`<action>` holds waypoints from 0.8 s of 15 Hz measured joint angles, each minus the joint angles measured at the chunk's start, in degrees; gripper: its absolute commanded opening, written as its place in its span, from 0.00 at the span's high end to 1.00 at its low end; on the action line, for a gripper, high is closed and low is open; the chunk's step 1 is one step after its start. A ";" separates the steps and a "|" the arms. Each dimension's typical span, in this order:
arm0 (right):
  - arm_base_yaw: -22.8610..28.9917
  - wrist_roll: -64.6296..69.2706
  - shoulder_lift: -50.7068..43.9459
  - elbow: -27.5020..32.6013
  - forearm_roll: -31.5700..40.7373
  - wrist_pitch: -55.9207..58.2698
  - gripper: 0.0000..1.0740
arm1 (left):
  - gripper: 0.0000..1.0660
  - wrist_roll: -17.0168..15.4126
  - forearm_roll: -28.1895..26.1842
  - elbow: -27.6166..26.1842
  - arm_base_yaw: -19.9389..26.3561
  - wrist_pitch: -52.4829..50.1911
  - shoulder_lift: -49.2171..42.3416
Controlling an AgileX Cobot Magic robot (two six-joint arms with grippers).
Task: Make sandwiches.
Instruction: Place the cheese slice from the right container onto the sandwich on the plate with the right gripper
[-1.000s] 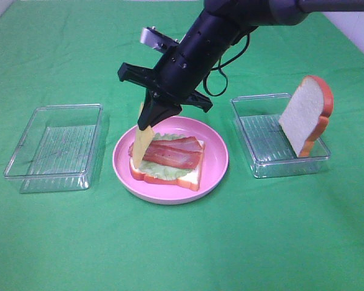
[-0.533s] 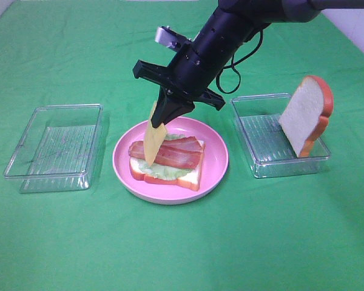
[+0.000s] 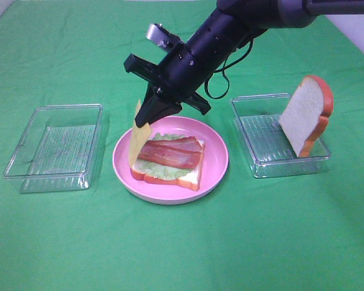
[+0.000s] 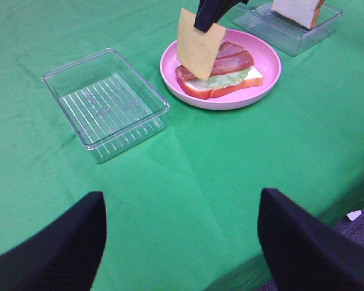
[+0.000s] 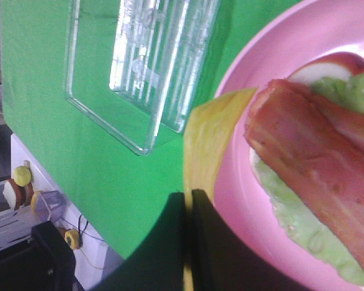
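1. Since half a second ago your right gripper point(image 3: 147, 116) has swung back toward the left of the high view, and the cheese square point(image 3: 135, 137) has swung with it, off the bacon and over the plate's left edge.
2. Your right fingers are clamped together on the cheese square's top edge; the slice hangs down from them, tilted, its lower corner near the left end of the stack.
3. On the pink plate point(image 3: 214, 162) lies the open sandwich: a bread slice point(image 3: 191, 177) at the bottom, lettuce point(image 3: 164, 171) on it, two bacon strips point(image 3: 170, 152) on top.
4. Whether the cheese touches the bread or the plate, you cannot tell from these views.
5. A second bread slice point(image 3: 304, 115) stands upright, leaning in the right clear tray point(image 3: 259, 164).
6. An empty-looking left clear tray point(image 3: 54, 147) sits just beside the plate, on the green-covered bench point(image 3: 182, 242).
7. Your left gripper point(image 4: 181, 242) hangs well apart from the plate, its fingers point(image 4: 54, 251) spread wide, nothing between them.
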 measured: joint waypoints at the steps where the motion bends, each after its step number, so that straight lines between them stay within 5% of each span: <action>1: 0.00 0.00 1.20 0.00 -0.97 0.00 1.00 | 0.36 0.00 0.00 0.00 0.00 0.00 0.00; 9: 0.00 8.82 2.06 0.00 -16.21 -0.80 0.99 | 0.36 0.00 0.00 0.00 0.00 0.00 0.00; 12: 0.00 9.57 2.06 0.00 -16.50 -1.49 0.67 | 0.36 0.00 0.00 0.00 0.00 0.00 0.00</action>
